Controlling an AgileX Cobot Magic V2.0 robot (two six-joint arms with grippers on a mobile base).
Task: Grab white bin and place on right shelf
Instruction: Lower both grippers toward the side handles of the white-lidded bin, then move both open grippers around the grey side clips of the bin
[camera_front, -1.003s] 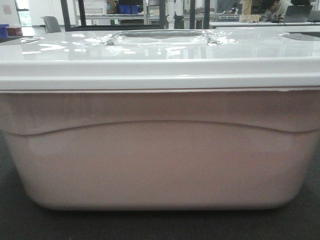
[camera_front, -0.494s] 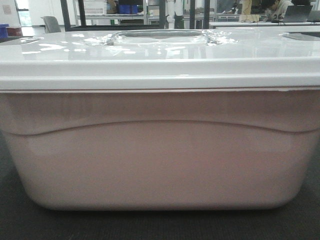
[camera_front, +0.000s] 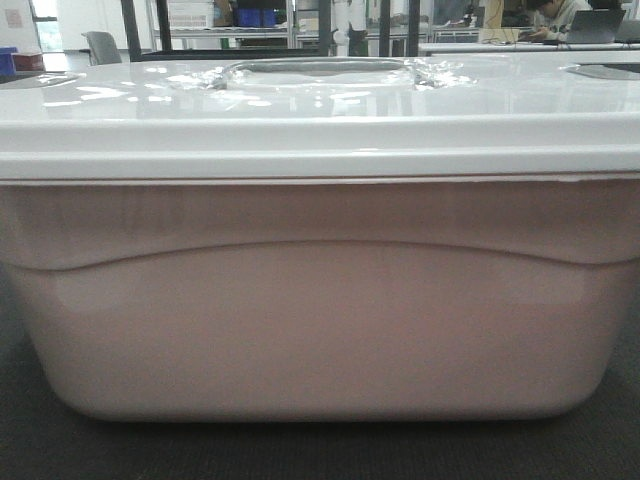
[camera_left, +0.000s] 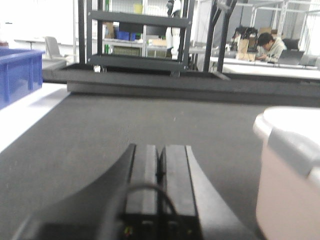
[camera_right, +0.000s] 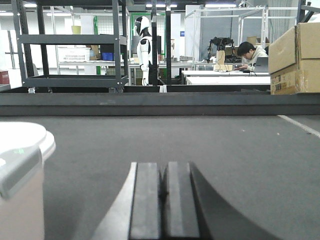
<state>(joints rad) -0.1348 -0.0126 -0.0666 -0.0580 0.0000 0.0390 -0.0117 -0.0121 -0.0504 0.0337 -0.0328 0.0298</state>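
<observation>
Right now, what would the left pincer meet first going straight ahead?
Nothing near: the shut left pincer faces open grey mat, then probably the dark ledge at its far edge. The white bin sits off to the right.

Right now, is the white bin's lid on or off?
On. The lid sits flat across the white bin, its rim overlapping the tub wall along the whole visible front edge.

One white bin (camera_front: 320, 330), two end effectors (camera_left: 159, 155) (camera_right: 164, 170), perhaps one blue crate (camera_left: 17, 72)
</observation>
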